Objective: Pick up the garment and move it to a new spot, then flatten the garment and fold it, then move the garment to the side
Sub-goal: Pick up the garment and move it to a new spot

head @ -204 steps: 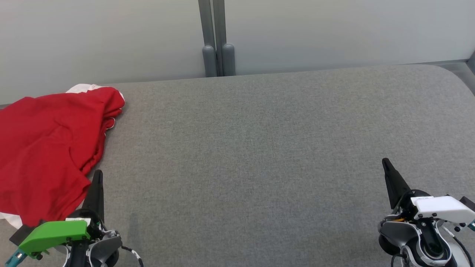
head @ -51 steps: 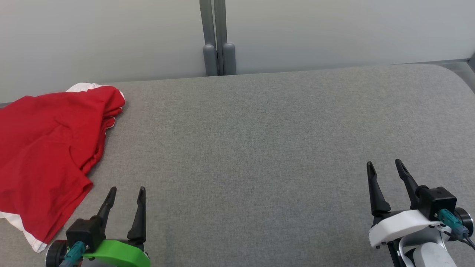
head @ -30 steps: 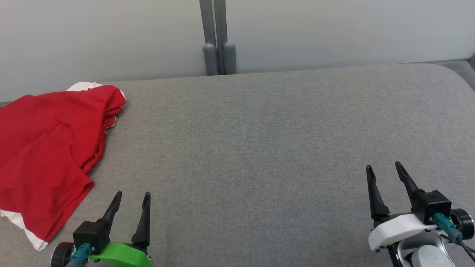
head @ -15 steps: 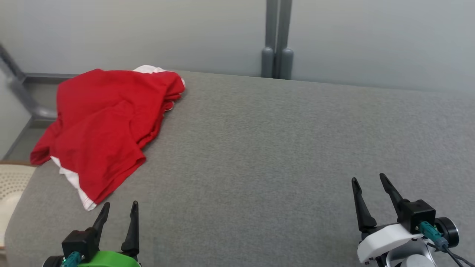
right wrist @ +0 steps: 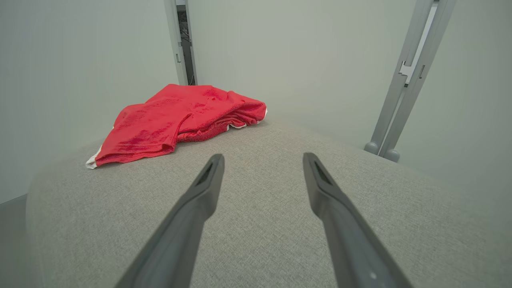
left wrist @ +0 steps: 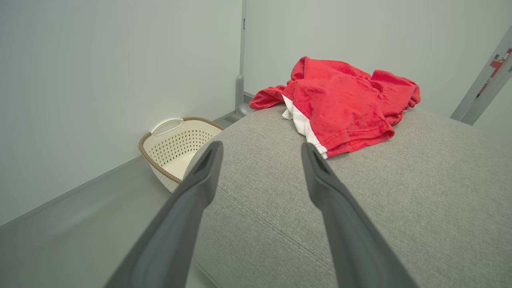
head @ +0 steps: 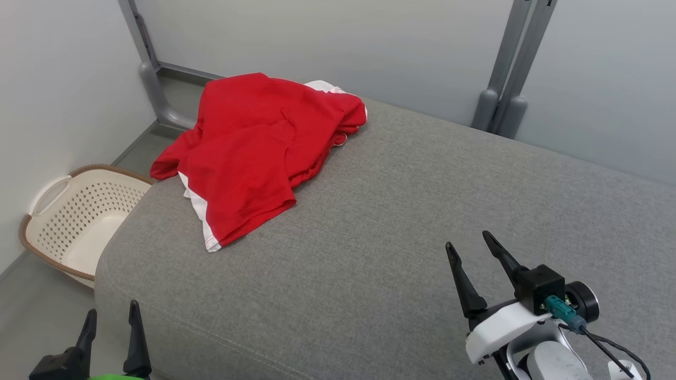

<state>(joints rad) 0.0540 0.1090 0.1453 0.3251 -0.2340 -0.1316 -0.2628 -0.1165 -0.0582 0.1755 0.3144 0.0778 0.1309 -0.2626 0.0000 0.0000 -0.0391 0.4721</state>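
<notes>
Garment (head: 253, 153), possibly shorts, lies crumpled on the worktop (head: 396, 211) corner, apart from left pincer (head: 113, 307) and right pincer (head: 467, 238), both released.

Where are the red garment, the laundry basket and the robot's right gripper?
red garment (head: 248, 153), head view, middle of the red cloth.
laundry basket (head: 63, 227), head view, its perforated wall.
right gripper (head: 467, 238), head view, midway between its fingertips.

One garment (head: 253, 153); one basket (head: 84, 211); two end effectors (head: 112, 309) (head: 467, 240)
</notes>
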